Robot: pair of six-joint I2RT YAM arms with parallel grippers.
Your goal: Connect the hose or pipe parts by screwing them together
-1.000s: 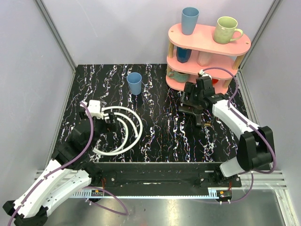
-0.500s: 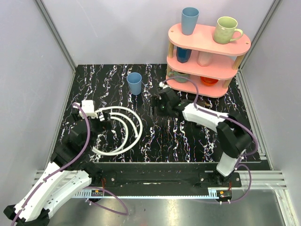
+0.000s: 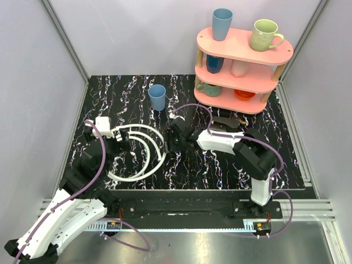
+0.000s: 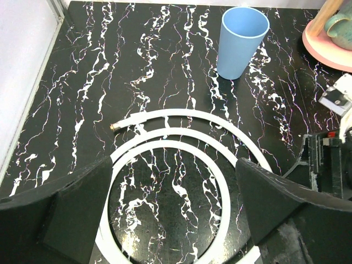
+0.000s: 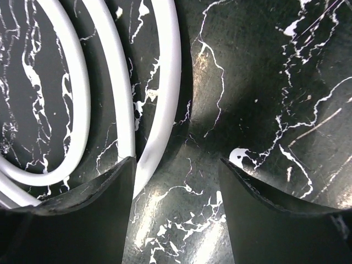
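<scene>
White hoses [image 3: 144,154] lie curled in loops on the black marbled table [image 3: 132,93]. In the left wrist view a brass fitting [image 4: 115,126] shows at one hose end. My left gripper [image 3: 118,140] hovers over the loops' left side, open, and the inner loop [image 4: 223,187] lies below between its fingers [image 4: 60,214]. My right gripper [image 3: 171,140] is low at the loops' right edge. It is open, and the outer hose [image 5: 165,82] runs under the inner edge of its left finger [image 5: 82,214]; only bare table lies between the fingers.
A blue cup [image 3: 157,97] stands just behind the hoses. A pink tiered shelf [image 3: 242,66] with cups stands at the back right. Grey walls close in the table on the left, back and right.
My right arm has swung left from beside the shelf to the hose loops' right edge, and its jaws have narrowed. The left arm shifted slightly left, still open.
</scene>
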